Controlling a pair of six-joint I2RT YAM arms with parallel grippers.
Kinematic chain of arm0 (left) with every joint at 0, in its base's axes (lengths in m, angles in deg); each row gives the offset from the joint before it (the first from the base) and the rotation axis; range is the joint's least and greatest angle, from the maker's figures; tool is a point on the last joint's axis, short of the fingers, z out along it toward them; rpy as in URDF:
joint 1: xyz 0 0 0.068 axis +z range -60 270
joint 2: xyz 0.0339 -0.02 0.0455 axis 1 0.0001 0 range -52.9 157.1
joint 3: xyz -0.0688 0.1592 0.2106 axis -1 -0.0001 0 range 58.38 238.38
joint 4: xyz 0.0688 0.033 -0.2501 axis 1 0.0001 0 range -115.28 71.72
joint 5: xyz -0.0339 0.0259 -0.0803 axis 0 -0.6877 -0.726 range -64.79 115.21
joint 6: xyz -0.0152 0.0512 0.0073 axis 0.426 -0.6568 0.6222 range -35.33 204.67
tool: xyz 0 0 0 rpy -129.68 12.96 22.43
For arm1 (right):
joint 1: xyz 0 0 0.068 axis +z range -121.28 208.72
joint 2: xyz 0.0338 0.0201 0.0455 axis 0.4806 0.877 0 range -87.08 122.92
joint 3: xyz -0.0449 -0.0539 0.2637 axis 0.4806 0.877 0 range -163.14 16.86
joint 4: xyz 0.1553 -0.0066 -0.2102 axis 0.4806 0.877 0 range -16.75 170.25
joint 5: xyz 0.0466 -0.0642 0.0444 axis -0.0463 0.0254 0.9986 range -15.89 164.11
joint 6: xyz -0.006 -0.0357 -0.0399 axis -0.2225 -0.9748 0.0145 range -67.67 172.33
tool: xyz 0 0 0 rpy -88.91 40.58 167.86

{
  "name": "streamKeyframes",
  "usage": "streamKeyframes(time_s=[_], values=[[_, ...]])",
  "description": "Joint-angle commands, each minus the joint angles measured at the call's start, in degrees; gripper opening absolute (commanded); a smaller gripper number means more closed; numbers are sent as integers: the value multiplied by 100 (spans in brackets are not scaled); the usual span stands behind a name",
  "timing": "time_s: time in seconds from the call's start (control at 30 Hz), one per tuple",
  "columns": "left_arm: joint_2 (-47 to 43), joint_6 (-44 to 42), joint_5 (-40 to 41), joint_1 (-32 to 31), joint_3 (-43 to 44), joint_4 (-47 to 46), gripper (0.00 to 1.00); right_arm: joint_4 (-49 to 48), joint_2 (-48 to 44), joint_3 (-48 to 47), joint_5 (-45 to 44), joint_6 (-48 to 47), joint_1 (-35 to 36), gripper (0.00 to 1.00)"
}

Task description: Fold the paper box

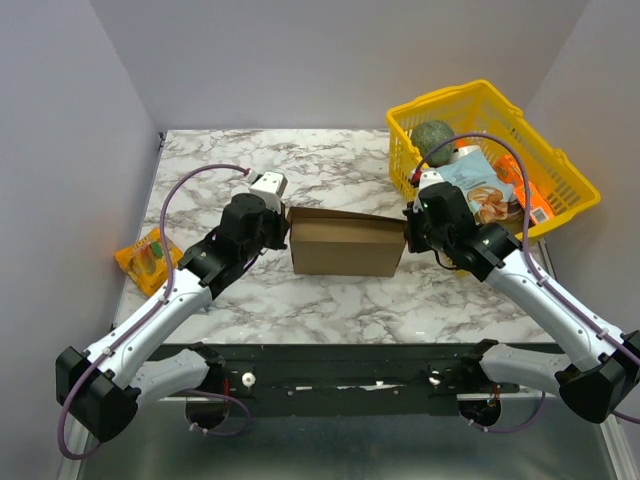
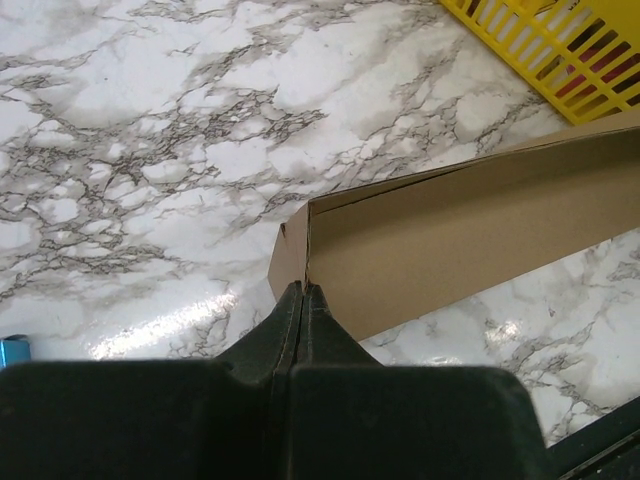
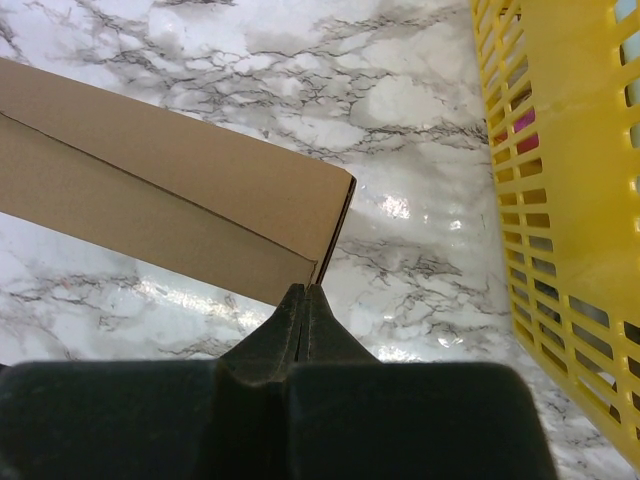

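Two robot arms bracket a plain brown cardboard mailer box (image 1: 345, 248) held up above the white marble table (image 1: 300, 310), well back from its near edge. The left gripper (image 2: 303, 292) and right gripper (image 3: 305, 292), both clenched on thin cardboard edges, hold the box's opposite end corners. Uneven pressure could skew the light box or dent a thin end wall. The yellow plastic basket (image 1: 440, 98) at the far right corner crowds the right arm.

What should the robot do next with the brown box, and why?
Probably press the top of the paper box down near its left end. The box is formed, the shut left gripper and shut right gripper sit at its end corners, and a thin gap seems to run along its top edge.
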Motion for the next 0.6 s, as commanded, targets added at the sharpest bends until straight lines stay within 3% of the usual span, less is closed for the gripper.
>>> streamKeyframes(time_s=[0.0,0.33,0.57], values=[[81,418,-182,-72,176,134,0,128,66,152,186,-33,60,1],[221,753,-323,-2,720,178,0,93,5,135,186,-138,60,1],[494,1051,-1034,288,879,117,0,13,-22,161,265,-200,60,1]])
